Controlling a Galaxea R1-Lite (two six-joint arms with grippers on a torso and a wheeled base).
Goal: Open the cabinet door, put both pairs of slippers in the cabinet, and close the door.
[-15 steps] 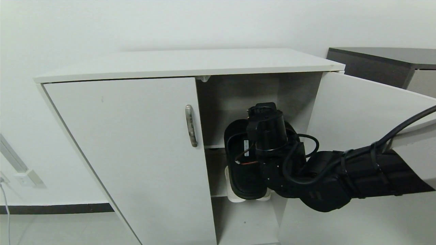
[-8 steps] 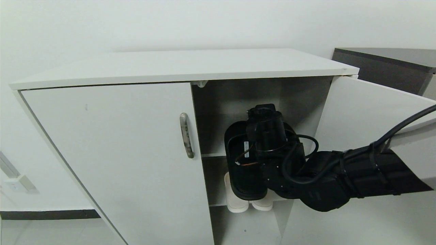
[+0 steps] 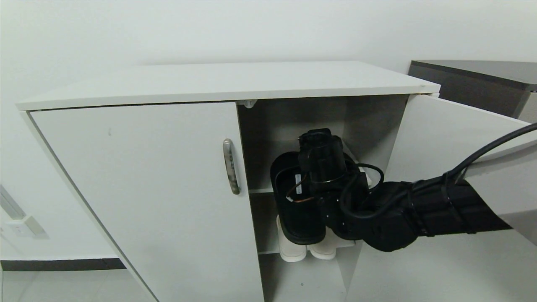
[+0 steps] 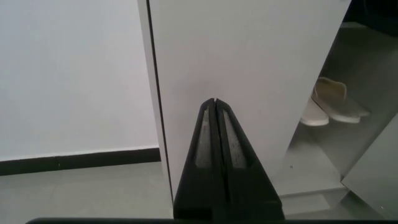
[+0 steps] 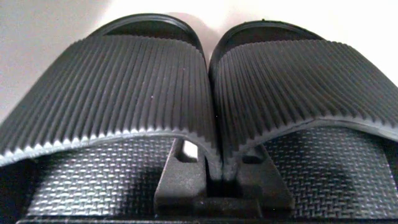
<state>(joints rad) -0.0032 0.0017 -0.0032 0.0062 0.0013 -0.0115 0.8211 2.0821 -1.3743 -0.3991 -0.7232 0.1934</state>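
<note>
The white cabinet (image 3: 226, 82) has its left door (image 3: 147, 180) closed and its right door (image 3: 440, 138) swung open. In the opening, level with the upper shelf (image 3: 260, 191), hangs a pair of black slippers (image 3: 293, 209). My right gripper (image 5: 211, 167) is shut on them, pinching the two ribbed straps (image 5: 137, 87) together. A white pair of slippers (image 3: 306, 249) lies on the lower shelf right below, and it shows too as the white pair (image 4: 333, 102) in the left wrist view. My left gripper (image 4: 215, 102) is shut on nothing, low in front of the closed left door (image 4: 249, 56).
A metal handle (image 3: 228, 166) runs down the closed door's inner edge. A dark grey unit (image 3: 474, 71) stands behind the open door at the right. A wall socket (image 3: 25, 226) and black skirting (image 3: 63, 264) are at the lower left.
The head camera shifted, so the cabinet sits differently in the picture. My right arm has carried the black slippers slightly left, further into the opening.
</note>
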